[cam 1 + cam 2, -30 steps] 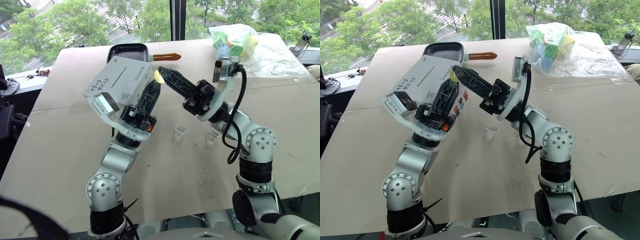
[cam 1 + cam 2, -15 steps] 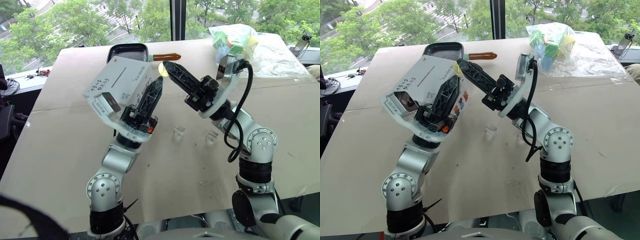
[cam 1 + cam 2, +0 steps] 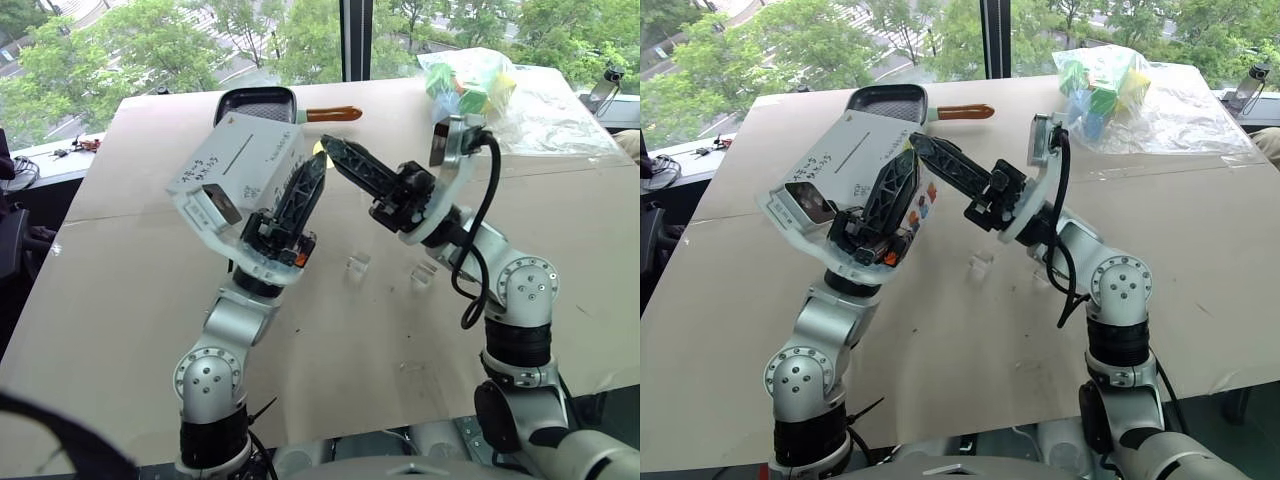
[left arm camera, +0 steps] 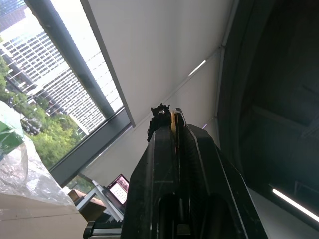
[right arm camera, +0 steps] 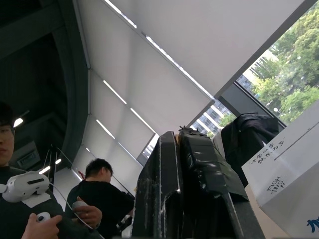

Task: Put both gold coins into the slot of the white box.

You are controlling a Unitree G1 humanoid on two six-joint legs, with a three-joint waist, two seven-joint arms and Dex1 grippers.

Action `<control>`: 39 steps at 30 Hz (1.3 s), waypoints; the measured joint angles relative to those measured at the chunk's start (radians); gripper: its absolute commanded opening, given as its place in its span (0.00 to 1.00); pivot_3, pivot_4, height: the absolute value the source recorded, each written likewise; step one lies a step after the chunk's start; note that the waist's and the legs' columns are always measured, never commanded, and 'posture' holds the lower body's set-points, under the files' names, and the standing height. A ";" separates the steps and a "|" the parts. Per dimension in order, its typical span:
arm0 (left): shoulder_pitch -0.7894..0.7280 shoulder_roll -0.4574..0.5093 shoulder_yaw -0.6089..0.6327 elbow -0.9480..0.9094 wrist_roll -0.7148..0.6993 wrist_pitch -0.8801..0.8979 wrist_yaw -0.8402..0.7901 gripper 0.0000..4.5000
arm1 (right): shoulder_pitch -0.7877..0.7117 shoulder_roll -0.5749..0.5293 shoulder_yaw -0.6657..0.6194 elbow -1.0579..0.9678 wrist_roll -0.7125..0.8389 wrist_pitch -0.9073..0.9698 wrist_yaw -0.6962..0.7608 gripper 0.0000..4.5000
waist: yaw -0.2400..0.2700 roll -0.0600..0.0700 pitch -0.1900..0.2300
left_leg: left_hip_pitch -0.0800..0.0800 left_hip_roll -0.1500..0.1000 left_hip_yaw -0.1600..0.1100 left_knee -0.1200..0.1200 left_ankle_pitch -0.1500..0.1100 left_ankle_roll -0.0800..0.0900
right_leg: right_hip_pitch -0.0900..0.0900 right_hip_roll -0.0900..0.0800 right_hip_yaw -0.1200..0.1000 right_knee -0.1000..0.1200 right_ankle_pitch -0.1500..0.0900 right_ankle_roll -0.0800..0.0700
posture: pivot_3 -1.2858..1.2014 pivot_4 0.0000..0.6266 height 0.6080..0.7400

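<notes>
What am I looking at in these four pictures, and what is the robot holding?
It is a humanoid robot with two arms. The two wide pictures come from its head and look down on a table. The other two look along each wrist's fingers. The left gripper is shut on a gold coin, beside the white box. The right gripper is shut, with a second gold coin at its tip. On the table lie a black pan, clear blocks and a plastic bag.

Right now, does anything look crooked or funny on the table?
Yes. The big white cardboard box with dark handwriting is askew. It is turned at an angle beside the robot's left arm, while sitting flat on the tan table.
</notes>
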 measured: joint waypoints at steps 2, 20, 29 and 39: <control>0.000 0.000 -0.003 0.000 0.000 -0.002 -0.002 0.08 | 0.001 -0.003 0.002 0.000 0.000 0.000 0.005 0.00 | 0.000 0.000 0.000 | 0.000 0.000 0.000 0.000 0.000 0.000 | 0.000 0.000 0.000 0.000 0.000 0.000 | 0.52 0.24 0.85; -0.013 0.007 -0.021 0.003 0.018 -0.006 0.017 0.00 | 0.005 -0.025 0.043 -0.001 -0.003 0.018 0.027 0.52 | 0.000 0.000 0.000 | 0.000 0.000 0.000 0.000 0.000 0.000 | 0.000 0.000 0.000 0.000 0.000 0.000 | 0.52 0.24 0.85; -0.014 0.013 -0.023 0.008 0.017 -0.001 0.031 0.00 | 0.005 -0.022 0.055 0.000 -0.021 0.009 0.027 1.00 | 0.002 0.000 0.000 | 0.000 0.000 0.000 0.000 0.000 0.000 | 0.000 0.000 0.000 -0.001 0.000 0.000 | 0.52 0.24 0.85; -0.252 0.265 0.118 0.038 0.171 0.012 0.214 0.00 | 0.010 -0.298 0.025 0.020 -0.287 -0.059 0.245 1.00 | 0.008 -0.001 0.001 | -0.001 -0.001 -0.001 0.000 0.000 0.000 | 0.001 0.000 -0.001 -0.002 0.000 0.001 | 0.52 0.24 0.85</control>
